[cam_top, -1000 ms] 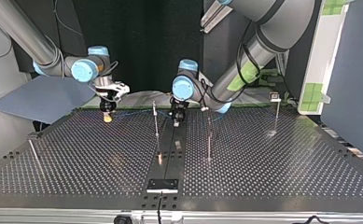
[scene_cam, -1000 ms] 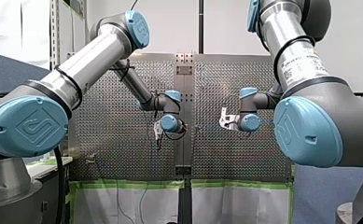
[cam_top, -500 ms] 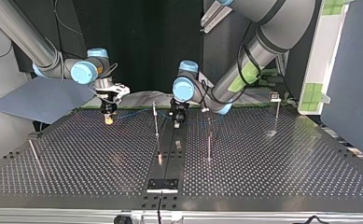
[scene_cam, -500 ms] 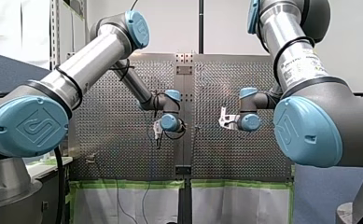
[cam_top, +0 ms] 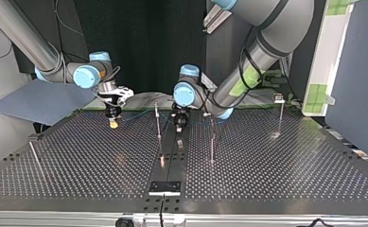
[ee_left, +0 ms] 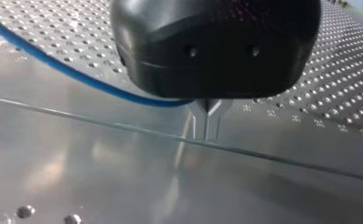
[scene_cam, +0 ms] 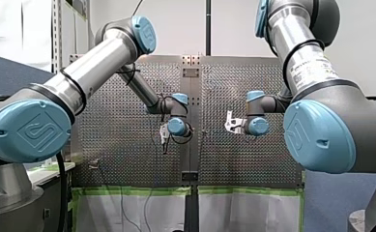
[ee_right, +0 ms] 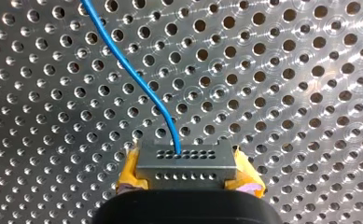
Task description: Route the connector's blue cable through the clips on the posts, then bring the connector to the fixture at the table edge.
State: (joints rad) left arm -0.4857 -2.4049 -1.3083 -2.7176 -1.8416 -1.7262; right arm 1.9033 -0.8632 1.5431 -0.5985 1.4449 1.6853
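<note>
While we are clamping the connector (ee_right: 186,161) in our right gripper (ee_right: 189,176), our left gripper (ee_left: 207,125) is pinching its blue cable (ee_left: 53,65) stretching between them.

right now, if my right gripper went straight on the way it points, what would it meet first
Probably the perforated table: my right gripper, shut on the connector, points down at it. Only the blue cable trails ahead; depth is unclear.
</note>
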